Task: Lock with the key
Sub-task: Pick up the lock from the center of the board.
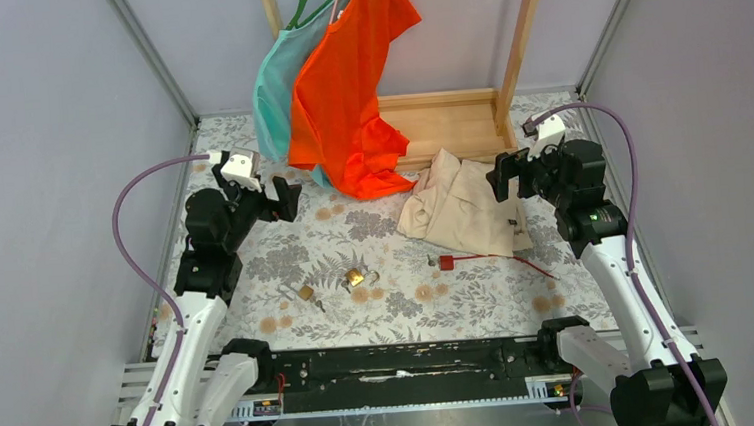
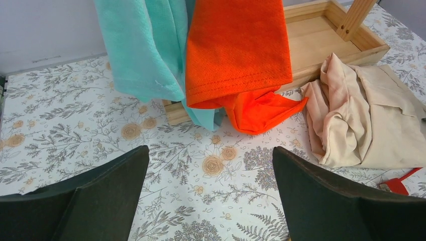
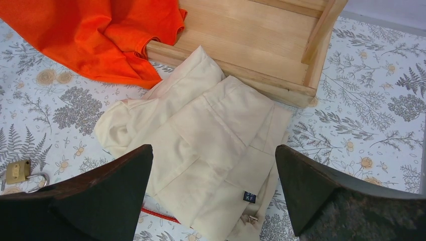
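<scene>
Top view: looks like step one, nothing grabbed yet. The left gripper (image 1: pixel 287 197) and right gripper (image 1: pixel 501 176) hover well apart at the far side, both spread wide and empty. The brass padlock (image 1: pixel 355 277) lies mid-desk (image 1: pixel 410 311), with the red-tagged key (image 1: pixel 446 262) near it on the right.

Left wrist view: only the key's tag shows, at the right edge.

Right wrist view: the padlock (image 3: pixel 17 171) sits at the left edge.

Next move is probably one gripper dropping onto the key while the other steadies the padlock.

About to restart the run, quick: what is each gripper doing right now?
Left gripper: open, holding nothing.
Right gripper: open, holding nothing.
</scene>
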Motion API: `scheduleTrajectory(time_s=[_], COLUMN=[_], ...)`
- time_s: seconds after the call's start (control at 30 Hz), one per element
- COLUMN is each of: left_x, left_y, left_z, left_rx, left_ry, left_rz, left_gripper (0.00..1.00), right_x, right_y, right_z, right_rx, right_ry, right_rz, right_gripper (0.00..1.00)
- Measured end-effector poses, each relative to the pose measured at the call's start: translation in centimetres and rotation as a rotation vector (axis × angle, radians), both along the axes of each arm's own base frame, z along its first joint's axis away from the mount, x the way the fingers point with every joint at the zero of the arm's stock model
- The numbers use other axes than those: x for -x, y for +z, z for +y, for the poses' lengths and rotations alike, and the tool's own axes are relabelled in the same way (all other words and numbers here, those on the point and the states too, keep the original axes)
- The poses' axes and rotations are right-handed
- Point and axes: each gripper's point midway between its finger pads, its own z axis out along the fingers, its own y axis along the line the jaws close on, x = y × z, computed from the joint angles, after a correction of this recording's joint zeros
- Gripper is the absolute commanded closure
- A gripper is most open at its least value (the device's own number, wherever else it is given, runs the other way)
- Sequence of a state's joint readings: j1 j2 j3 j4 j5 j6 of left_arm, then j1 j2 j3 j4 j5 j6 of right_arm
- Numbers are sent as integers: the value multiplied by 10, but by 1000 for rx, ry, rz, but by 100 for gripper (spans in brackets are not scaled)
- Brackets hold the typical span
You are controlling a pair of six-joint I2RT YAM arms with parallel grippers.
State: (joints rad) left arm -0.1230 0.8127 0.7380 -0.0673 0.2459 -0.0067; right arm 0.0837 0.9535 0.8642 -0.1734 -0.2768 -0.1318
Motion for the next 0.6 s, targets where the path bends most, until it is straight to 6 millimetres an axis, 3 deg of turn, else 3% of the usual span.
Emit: scheduleTrajectory(time_s=[0.6], left_x=[5], left_y=[-2], left_z=[-10], left_rx=[-22], left_ry=[-77], left_rz=[0], left_gripper=[0], right_x=[0], right_y=[0], right_z=[0], right_rx=[2], right_ry=[2], right_rz=[-1], right_gripper=[1])
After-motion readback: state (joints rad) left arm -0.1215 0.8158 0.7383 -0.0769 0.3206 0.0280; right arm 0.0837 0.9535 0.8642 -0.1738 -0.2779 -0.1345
